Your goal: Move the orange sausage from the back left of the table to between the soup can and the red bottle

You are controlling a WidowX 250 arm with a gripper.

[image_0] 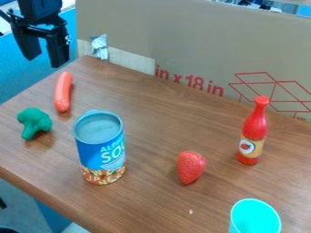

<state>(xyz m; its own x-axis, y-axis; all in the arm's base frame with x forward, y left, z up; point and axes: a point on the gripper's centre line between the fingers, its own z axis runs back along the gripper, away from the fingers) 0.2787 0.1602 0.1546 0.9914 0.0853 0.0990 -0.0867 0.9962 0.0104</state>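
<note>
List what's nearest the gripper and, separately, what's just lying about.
Nearest the open gripper:
sausage

Just lying or standing about:
broccoli
can
strawberry
bottle
cup
cardboard

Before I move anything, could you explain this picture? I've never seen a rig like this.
The picture comes from a fixed camera looking down at a slant on a brown wood-grain table. The black machine at the upper left is a robot arm, ending in a two-fingered hand. Its fingers are apart with nothing between them, so it holds nothing.

Nearest the hand lies an orange-red toy sausage. Towards the viewer are a green toy broccoli and an upright blue soup can. Further right are a red toy strawberry and a standing red bottle with a tan label. A turquoise cup is cut off by the bottom edge. Behind the table stands brown cardboard with red printing.
</note>
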